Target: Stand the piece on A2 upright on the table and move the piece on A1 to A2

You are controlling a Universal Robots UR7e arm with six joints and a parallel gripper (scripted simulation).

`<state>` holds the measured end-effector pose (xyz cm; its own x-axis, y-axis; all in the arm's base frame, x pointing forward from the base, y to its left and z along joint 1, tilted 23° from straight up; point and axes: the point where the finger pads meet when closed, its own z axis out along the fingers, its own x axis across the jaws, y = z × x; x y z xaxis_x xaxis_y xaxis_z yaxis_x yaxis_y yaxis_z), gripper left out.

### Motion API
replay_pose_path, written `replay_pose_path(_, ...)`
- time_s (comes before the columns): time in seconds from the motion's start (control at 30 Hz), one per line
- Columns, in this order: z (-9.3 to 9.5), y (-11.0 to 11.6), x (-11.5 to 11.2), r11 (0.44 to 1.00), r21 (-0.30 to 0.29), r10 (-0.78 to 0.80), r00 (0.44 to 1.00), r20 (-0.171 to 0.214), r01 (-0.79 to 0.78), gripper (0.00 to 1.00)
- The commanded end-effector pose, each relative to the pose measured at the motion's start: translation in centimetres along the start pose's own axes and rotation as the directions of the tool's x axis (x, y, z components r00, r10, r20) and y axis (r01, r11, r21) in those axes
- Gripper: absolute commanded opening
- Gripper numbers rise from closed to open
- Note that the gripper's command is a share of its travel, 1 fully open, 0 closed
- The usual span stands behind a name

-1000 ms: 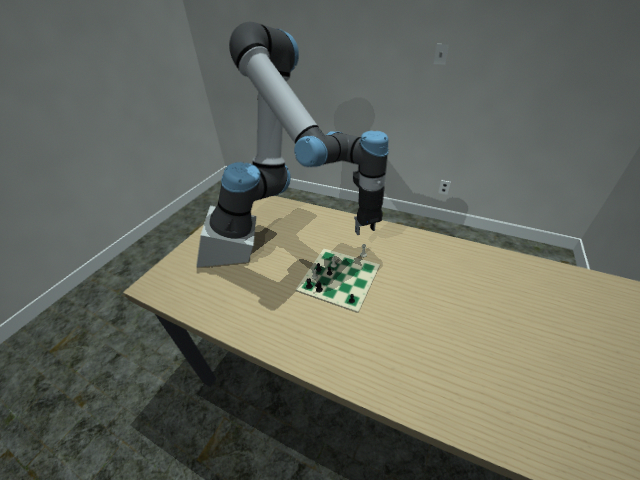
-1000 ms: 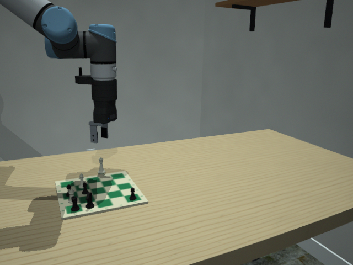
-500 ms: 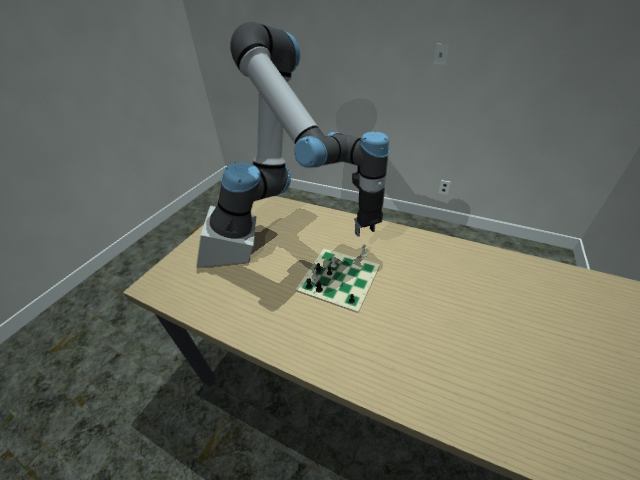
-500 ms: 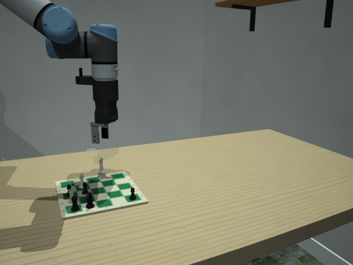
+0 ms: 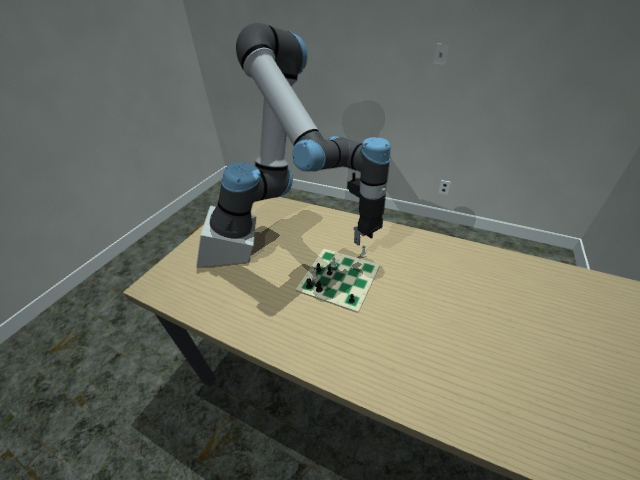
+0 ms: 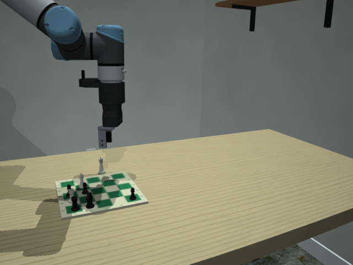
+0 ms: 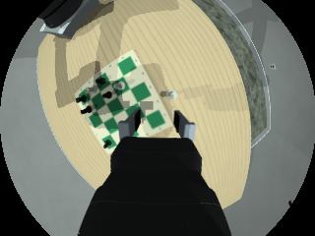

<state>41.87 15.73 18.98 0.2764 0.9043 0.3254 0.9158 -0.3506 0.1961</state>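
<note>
A small green-and-cream chessboard point(image 5: 361, 283) point(image 6: 122, 185) point(image 7: 128, 66) lies on the wooden table. A white piece point(image 5: 363, 251) point(image 6: 100, 167) point(image 7: 172, 94) stands upright on the bare table just beyond the board's far edge. My gripper point(image 5: 360, 238) point(image 6: 103, 142) point(image 7: 157, 116) hangs a little above that piece, open and empty. Another white piece point(image 5: 333, 261) point(image 6: 81, 179) stands upright on the board near the far edge. Several black pieces stand upright on the board, such as a lone one point(image 5: 352, 298) point(image 6: 132, 194) at a near corner. The edge labels are too small to read.
The arm's base block point(image 5: 224, 242) stands on the table's corner, left of the board. A wall shelf point(image 6: 256, 3) hangs high at the back right. The table runs far to the right of the board.
</note>
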Motion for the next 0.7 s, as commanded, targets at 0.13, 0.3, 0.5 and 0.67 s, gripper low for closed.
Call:
replay_pose_path(0.13,0.4,2.9,-3.3,0.959,0.003,-0.285,0.959,-0.005,0.285,1.00)
replay_pose_path(0.3,0.6,4.6,-5.5,0.895,0.003,-0.445,0.895,-0.006,0.445,1.00)
replay_pose_path(0.5,0.7,6.0,-7.3,0.827,0.001,-0.563,0.827,-0.007,0.563,1.00)
replay_pose_path(0.67,0.9,7.5,-9.3,0.728,-0.001,-0.685,0.728,-0.007,0.685,1.00)
